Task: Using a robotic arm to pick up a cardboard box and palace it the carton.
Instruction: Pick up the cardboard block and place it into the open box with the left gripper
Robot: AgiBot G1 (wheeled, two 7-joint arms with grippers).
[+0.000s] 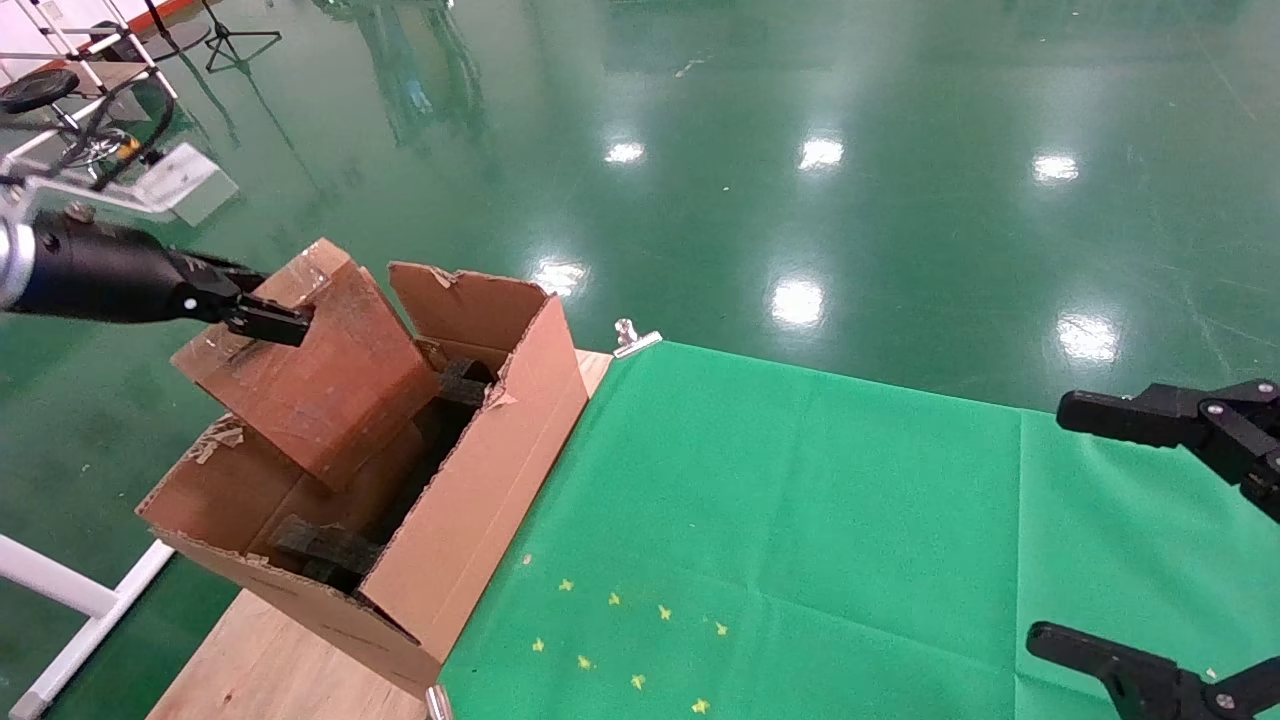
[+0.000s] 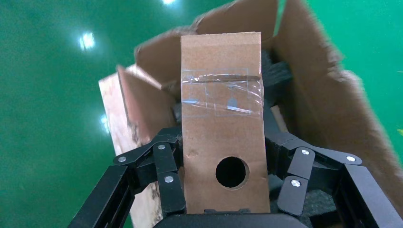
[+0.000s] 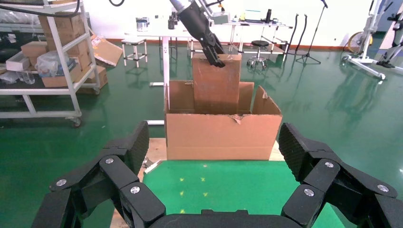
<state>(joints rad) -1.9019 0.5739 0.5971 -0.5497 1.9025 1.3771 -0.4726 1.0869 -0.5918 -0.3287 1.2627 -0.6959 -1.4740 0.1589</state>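
The left pincer (image 1: 262,318) is squeezed tight on the cardboard box (image 1: 310,375). It holds the box by its top end, one finger on each side. The box hangs tilted, with its low end already dipping inside the carton (image 1: 470,480).

From the left wrist view, the fingers (image 2: 167,178) press on the two broad sides of the box, near a round hole (image 2: 232,172) in its face. A strip of clear tape (image 2: 222,92) runs across the box farther up.

The box looks light and probably empty. Its walls are thin and a bit scuffed, so I think a hard squeeze could dent it. The brown card is not slippery, so the pads should keep hold. The broad sides near the end look like a good place to grip, because the edges there are stiff.

Black foam blocks (image 1: 330,545) sit inside the carton, and the box could bump them going down.

The right pincer (image 3: 211,185) waits wide open, holding nothing, over the green cloth (image 1: 800,520) on the surface, well apart from the carton.
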